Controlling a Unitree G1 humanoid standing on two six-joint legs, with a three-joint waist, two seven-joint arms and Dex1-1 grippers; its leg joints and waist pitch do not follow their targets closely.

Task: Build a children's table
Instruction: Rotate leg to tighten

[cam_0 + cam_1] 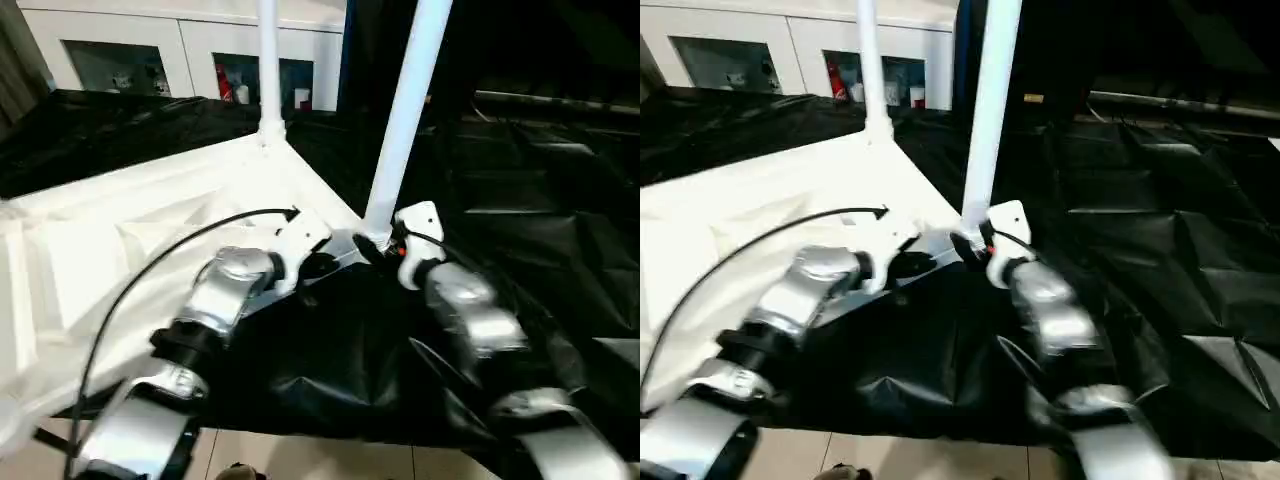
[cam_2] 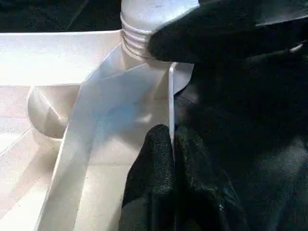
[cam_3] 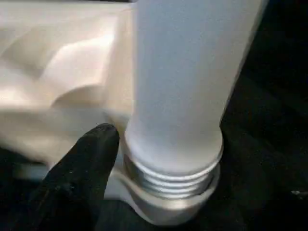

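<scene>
I see my left gripper (image 2: 171,144) pinching the table top's (image 1: 150,215) near edge; my right gripper (image 1: 385,250) is apart around the near leg (image 1: 405,120).

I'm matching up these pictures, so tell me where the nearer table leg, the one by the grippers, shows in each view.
Left eye: nearer leg right of centre, leaning.
Right eye: centre.
Left wrist: its threaded base, top.
Right wrist: large, centre.
Shared landmark: the leg's threaded base in the corner socket.

Two legs (image 1: 405,120) stand in the upturned top's (image 1: 150,220) corner sockets
</scene>
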